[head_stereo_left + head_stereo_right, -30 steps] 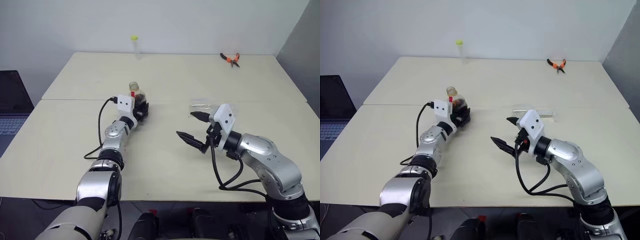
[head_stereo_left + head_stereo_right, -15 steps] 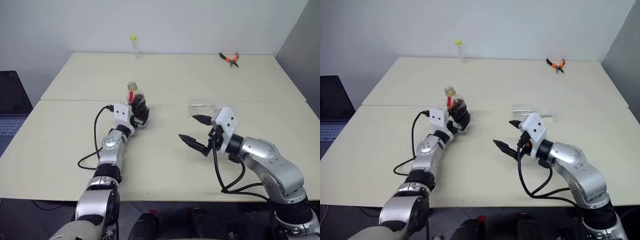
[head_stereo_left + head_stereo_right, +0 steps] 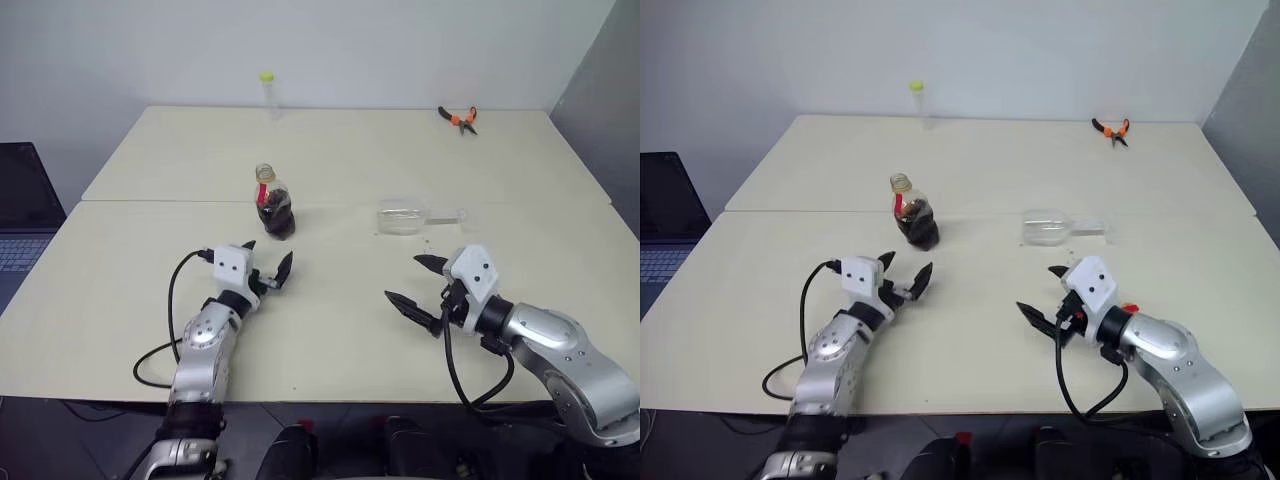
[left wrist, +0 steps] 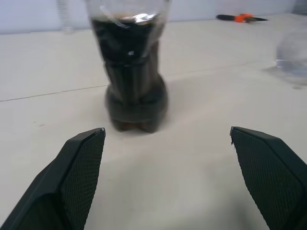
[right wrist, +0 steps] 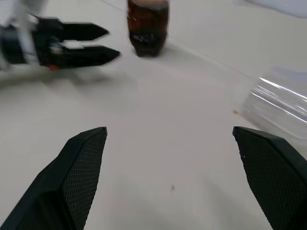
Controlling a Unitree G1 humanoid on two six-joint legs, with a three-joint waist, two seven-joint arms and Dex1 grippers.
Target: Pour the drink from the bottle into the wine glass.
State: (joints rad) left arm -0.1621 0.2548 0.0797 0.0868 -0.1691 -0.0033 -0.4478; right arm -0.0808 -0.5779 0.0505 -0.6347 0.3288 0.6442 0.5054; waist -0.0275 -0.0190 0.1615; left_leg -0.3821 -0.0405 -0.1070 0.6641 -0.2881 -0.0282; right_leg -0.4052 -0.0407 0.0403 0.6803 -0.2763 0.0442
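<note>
Dark brown drink [image 4: 129, 76] was seen in the bottle [image 3: 273, 205], which stood upright on the pale table [image 3: 330, 150], left of the middle. One second before, the left gripper [image 3: 266, 264] had been closed around the bottle. It was now pulled back toward the near edge, and the bottle was left standing alone, just beyond the spread fingers. Nothing was held by this gripper, and its two black fingers were opened wide.

The right gripper [image 3: 418, 283] had also been drawn nearer and a little to the right since then. Its fingers were spread wide, as before, and nothing was held between them.

The wine glass [image 3: 405, 216] was lying on its side on the table, to the right of the bottle and well apart from it. It was just beyond the right gripper and was not touched by it. Its place was not changed from the earlier pictures.

A red label band [image 3: 262, 192] was seen on the bottle, but no words on it could be read. No cap was seen on the bottle's neck.

At the far edge a thin clear tube with a yellow top [image 3: 268, 92] was standing, and orange pliers [image 3: 459, 118] were lying at the far right. A laptop [image 3: 22, 205] was seen off to the left of the table.
</note>
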